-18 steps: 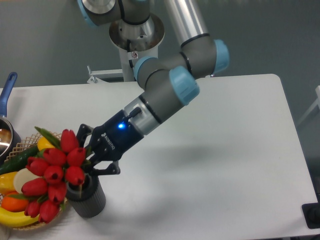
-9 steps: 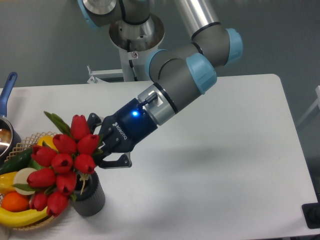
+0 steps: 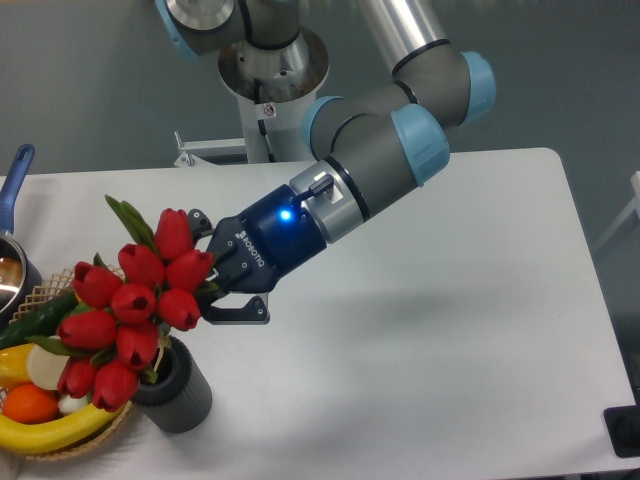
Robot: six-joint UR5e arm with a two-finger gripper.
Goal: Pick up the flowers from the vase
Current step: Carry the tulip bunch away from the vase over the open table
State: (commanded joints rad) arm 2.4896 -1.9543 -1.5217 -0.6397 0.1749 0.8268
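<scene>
The flowers (image 3: 135,305) are a bunch of red tulip buds with green leaves, held up at the left of the table. My gripper (image 3: 212,288) is shut on their stems from the right, behind the buds. The bunch hangs over the vase (image 3: 172,386), a dark grey ribbed cylinder near the table's front left. The lowest buds still overlap the vase's mouth in this view, and the stem ends are hidden, so I cannot tell whether they are clear of the mouth.
A wicker basket (image 3: 45,292) with a banana (image 3: 45,430), an orange, a cucumber and other produce stands at the left edge, right beside the vase. A blue-handled pot (image 3: 12,200) sits behind it. The arm's base (image 3: 270,70) stands at the back.
My gripper has risen and moved up-right with the flowers in it, drawing the bunch up out of the vase. The vase has stayed in place.
</scene>
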